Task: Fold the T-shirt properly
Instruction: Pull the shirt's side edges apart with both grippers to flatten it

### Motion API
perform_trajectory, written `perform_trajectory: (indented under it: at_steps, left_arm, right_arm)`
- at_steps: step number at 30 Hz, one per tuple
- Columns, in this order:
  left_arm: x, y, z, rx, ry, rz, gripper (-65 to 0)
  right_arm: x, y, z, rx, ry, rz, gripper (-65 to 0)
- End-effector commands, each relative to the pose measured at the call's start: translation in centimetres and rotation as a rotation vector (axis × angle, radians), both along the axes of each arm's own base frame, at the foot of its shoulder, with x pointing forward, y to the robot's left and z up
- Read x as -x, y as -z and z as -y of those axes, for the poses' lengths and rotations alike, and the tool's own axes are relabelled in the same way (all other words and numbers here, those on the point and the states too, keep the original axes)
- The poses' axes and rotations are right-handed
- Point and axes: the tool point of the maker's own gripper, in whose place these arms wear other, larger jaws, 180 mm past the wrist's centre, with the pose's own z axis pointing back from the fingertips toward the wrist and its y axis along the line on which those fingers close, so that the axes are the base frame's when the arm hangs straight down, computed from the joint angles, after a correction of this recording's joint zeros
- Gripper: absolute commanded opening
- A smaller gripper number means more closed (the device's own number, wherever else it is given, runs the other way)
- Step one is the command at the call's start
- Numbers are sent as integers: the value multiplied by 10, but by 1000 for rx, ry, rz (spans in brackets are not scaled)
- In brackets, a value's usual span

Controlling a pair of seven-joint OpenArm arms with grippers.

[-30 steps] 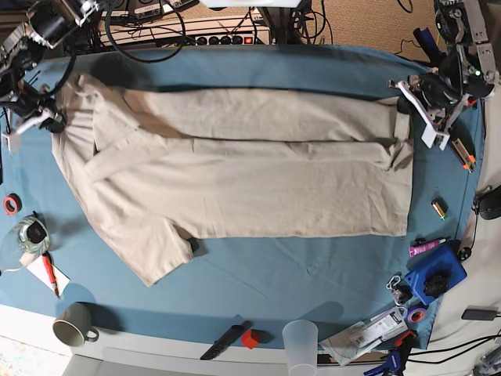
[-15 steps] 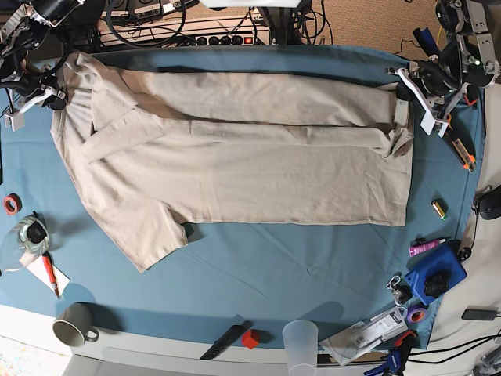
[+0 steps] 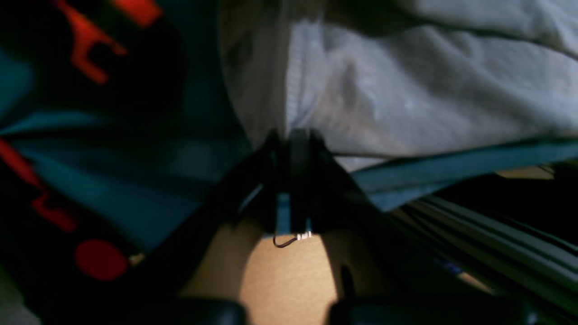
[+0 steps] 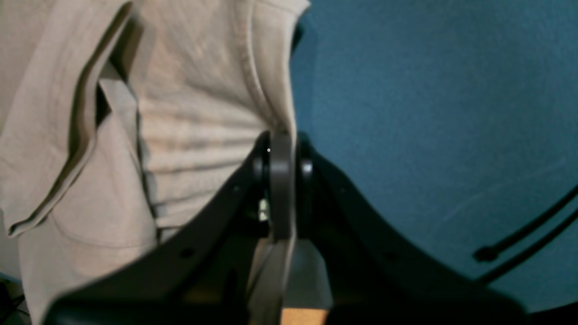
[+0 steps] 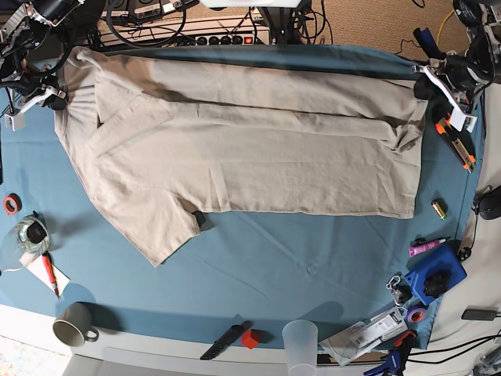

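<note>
The T-shirt (image 5: 235, 149) lies spread across the far half of the worktop (image 5: 297, 274). The left pincer (image 3: 289, 135) pinches its hem at the far right corner; the right pincer (image 4: 280, 140) pinches fabric at the far left corner. A mug (image 5: 74, 325), cup (image 5: 300, 341) and orange cutter (image 5: 456, 145) sit along the edges, clear of the cloth.

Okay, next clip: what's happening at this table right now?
A two-armed robot is working on a beige T-shirt spread across a blue tablecloth. The left gripper is shut on the shirt's edge at the base view's right end, and the right gripper is shut on the fabric at the opposite end. The shirt is stretched lengthwise between them, mostly flat, with one sleeve sticking out toward the near side. The far side is already folded over lengthwise.
</note>
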Motion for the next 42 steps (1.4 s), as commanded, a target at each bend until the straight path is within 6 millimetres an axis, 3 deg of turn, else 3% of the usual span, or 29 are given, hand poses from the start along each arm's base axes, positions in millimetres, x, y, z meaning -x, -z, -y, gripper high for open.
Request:
perform_trajectory:
  at_steps: [1, 2, 4, 6, 9, 18, 21, 29, 33, 38, 42]
  left_arm:
    - [-5, -9, 1, 8, 22, 38, -650]
    - [-5, -9, 1, 7, 25, 40, -650]
    - [-5, -9, 1, 6, 24, 38, -637]
    - [-5, -9, 1, 6, 22, 37, -532]
    - [-5, -9, 0, 7, 20, 36, -438]
    - [-7, -14, 2, -2, 32, 52, -435]
    - [-15, -31, 9, -30, 65, 107, -435]
    - [-36, -101, 36, -160, 205, 370, -435]
    - [-37, -112, 17, -213, 159, 397, -435]
    - [-33, -130, -26, -306, 32, 427, -435]
    - [-27, -145, -50, -342, -44, 458, -435]
  right_arm:
    - [-4, -14, 13, 44, -4, 14, -650]
    - [-3, -14, 12, 43, -5, 10, -650]
    - [-3, -14, 12, 43, -5, 10, -573]
    - [-3, -14, 12, 43, -5, 11, -499]
    - [-6, -17, 12, 37, -7, 28, -478]
    - [-41, -79, 25, -6, -37, 239, -478]
    - [-43, -88, 29, 9, -46, 250, -478]
    - [-52, -99, 17, -52, -71, 339, -478]
    - [-61, -120, 5, -66, -118, 429, -478]
    - [-70, -149, -9, 20, -198, 484, -478]
    - [-73, -164, -34, 66, -257, 538, -478]
